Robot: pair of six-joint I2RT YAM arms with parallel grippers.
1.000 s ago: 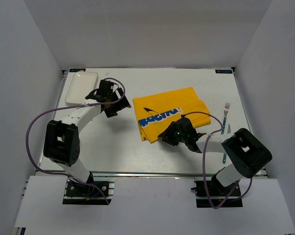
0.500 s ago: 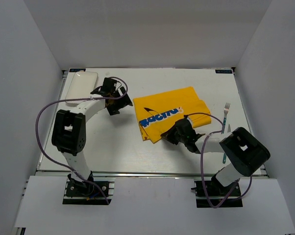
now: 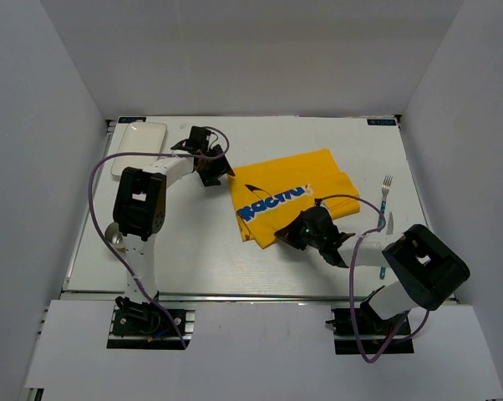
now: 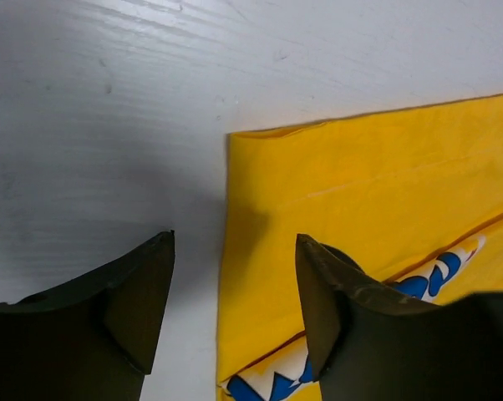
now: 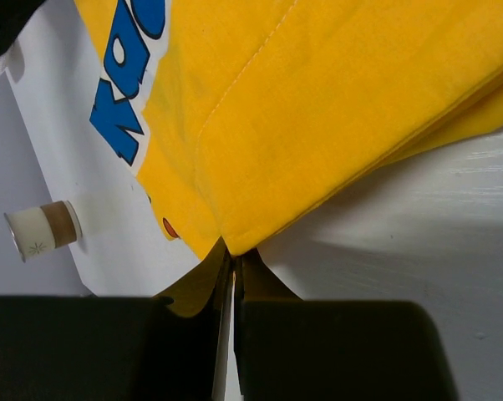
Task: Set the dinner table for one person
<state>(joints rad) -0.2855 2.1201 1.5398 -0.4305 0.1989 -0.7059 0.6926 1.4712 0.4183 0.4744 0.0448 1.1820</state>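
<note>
Dinner table (image 3: 201, 251) is a large white rectangle with a faint grain and a metal rail (image 3: 260, 295) along its near edge. It fills the floor of a white-walled booth, with both arms bolted at that near edge.

A yellow cloth (image 3: 289, 188) with blue lettering lies folded and slightly askew, right of the middle. A white plate (image 3: 139, 140) sits in the far left corner. A fork (image 3: 385, 196) lies to the right of the cloth, apart from it, its handle partly hidden by the right arm. A small cup (image 5: 41, 230) sits near the left edge.

The right gripper (image 5: 231, 251) has its fingers pressed together, pinching the cloth's near corner. The left gripper (image 4: 235, 242) hangs spread at the cloth's far left edge, one finger over bare table and the other over cloth, holding nothing.
</note>
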